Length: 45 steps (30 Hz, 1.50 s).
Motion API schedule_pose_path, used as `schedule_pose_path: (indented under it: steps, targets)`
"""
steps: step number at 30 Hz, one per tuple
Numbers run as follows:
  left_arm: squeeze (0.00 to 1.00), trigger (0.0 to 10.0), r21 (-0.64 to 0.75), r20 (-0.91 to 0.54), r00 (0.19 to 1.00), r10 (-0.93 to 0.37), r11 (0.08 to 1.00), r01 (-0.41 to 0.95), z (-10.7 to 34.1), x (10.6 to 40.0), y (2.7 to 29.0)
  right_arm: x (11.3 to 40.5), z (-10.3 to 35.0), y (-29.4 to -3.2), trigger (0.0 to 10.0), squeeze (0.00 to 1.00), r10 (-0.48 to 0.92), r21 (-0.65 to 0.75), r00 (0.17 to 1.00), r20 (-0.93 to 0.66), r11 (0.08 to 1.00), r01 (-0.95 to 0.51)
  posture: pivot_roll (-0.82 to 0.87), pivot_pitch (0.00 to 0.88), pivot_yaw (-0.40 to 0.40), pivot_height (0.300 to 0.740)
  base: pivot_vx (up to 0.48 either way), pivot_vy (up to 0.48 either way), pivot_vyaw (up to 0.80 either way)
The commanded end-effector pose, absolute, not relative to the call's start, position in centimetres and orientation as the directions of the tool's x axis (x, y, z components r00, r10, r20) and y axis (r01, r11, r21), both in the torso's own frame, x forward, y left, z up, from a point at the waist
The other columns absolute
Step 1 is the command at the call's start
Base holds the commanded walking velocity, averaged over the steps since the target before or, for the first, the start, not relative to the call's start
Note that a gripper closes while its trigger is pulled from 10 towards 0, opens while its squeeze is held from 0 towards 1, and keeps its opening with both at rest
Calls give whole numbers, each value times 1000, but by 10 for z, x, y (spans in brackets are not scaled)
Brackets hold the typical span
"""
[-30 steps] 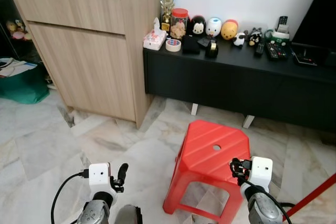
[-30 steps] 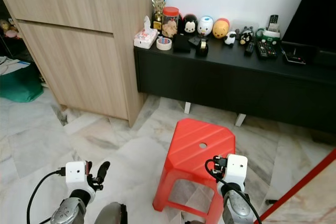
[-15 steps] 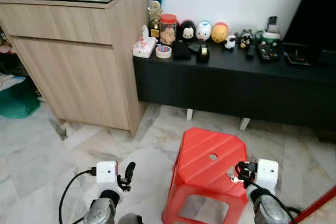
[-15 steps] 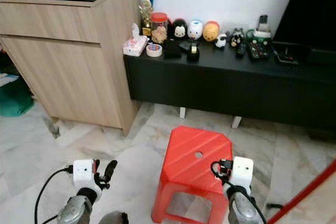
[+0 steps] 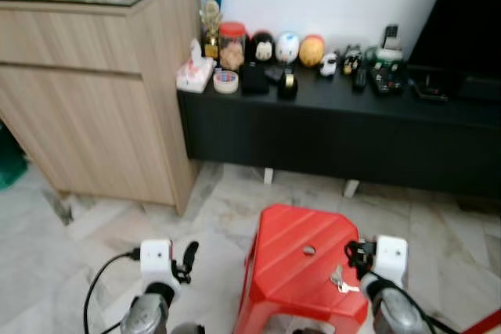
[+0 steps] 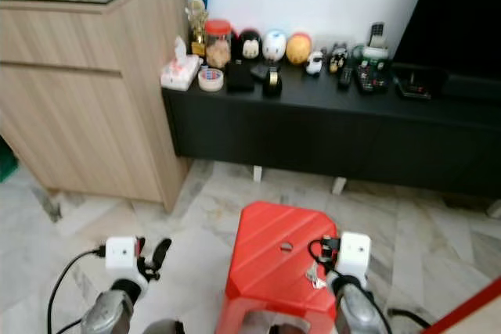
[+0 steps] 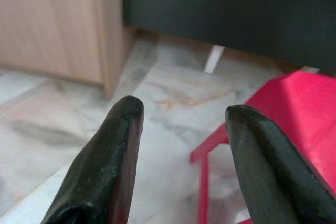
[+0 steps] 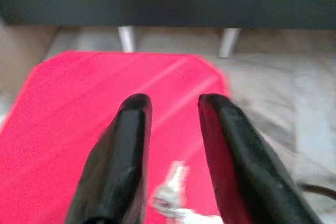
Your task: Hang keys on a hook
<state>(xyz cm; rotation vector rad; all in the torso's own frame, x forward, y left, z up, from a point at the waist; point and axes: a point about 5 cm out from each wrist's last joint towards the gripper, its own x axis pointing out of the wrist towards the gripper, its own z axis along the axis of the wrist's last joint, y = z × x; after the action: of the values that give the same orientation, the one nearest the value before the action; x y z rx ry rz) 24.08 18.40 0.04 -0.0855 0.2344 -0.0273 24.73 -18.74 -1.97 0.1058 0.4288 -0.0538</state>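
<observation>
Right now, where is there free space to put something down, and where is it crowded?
The red stool has a bare top, except for the keys near its right edge, beside the right gripper. The marble floor between the stool and the wooden cabinet is free. The black low cabinet is crowded along its back, from the tape roll to the remotes.

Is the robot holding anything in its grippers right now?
No. Both are open and empty. The keys lie on the red stool, just below the right gripper.
</observation>
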Motion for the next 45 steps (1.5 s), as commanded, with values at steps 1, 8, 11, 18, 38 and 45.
schedule_pose_path:
  steps: [1, 8, 11, 18, 38, 45]
  targets:
    - [0, 10000, -91, -246, 968, -40, 996, 18, -2, 238, 182, 245, -23, -191, 10000, 0, -35, 84, 896, -442, 993, 81, 7, 0, -56, 639, 0, 0, 0]
    - [0, 10000, -90, -259, 965, -40, 996, 17, -4, 237, 182, 244, -30, -195, 10000, 0, -52, 65, 860, -508, 993, 99, 5, 0, -57, 616, 0, 0, 0]
    - [0, 10000, -77, -274, 961, -36, 997, 16, -6, 236, 183, 246, -28, -196, 10000, 0, -44, 60, 864, -501, 995, 85, 2, 0, -55, 596, 0, 0, 0]
    - [0, 10000, -77, -272, 962, -21, 997, 0, -5, 235, 189, 253, -26, -197, 10000, 0, -42, 46, 865, -501, 996, 76, 8, 0, -55, 588, 0, 0, 0]
    - [0, 10000, -72, -255, 966, -30, 997, 12, 1, 234, 188, 297, 0, -194, 10000, 0, 26, 50, 847, -532, 999, 0, 30, 0, -37, 588, 0, 0, 0]
    - [0, 10000, -68, -244, 970, -26, 998, 10, 5, 236, 188, 312, 15, -185, 10000, 0, 84, 37, 875, -477, 996, -76, 37, 4, -37, 588, 0, 0, 0]
